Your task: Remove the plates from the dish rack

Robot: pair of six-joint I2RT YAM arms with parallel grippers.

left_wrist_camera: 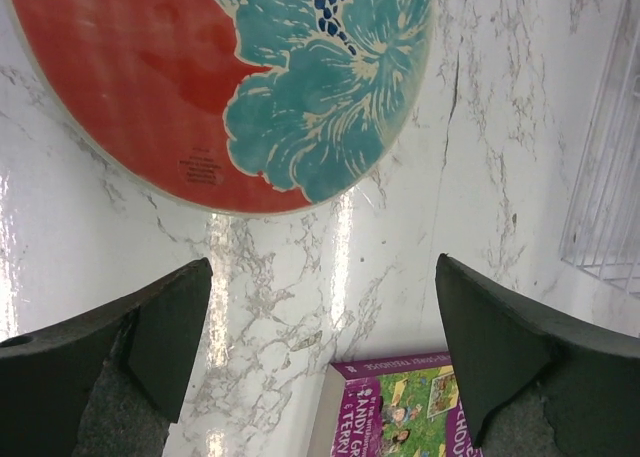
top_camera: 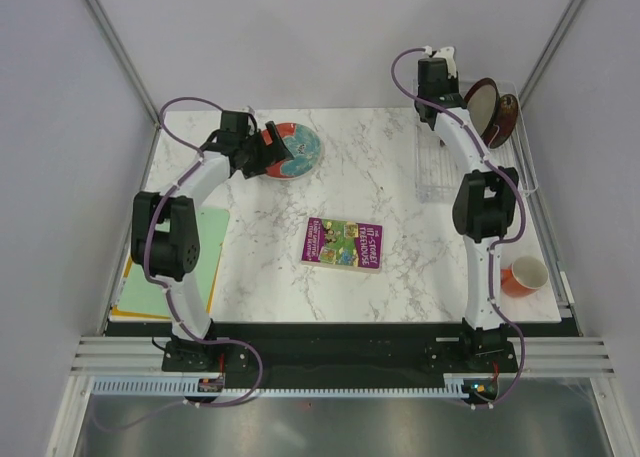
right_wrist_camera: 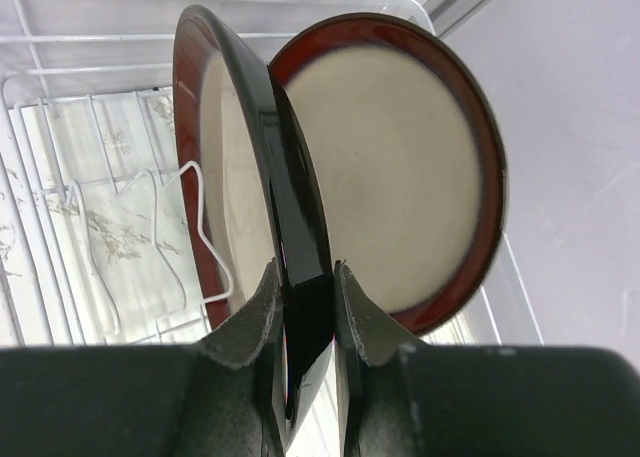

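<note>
Second unload in hand: right gripper (right_wrist_camera: 308, 307) clamped on rim of upright brown plate (right_wrist_camera: 225, 177) in dish rack (right_wrist_camera: 60, 147), second brown plate (right_wrist_camera: 390, 167) behind; coral-red plate (left_wrist_camera: 150, 77) flat on table (top_camera: 260, 217) by left gripper (left_wrist_camera: 322, 287), wide open, empty; next needs straight lift clear of ribs

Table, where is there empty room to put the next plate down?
The widest bare marble lies between the coral-red plate and the dish rack, beyond the purple book. Another strip runs in front of the book, toward the near edge. The far right corner is crowded: rack, two brown plates, right arm.
</note>
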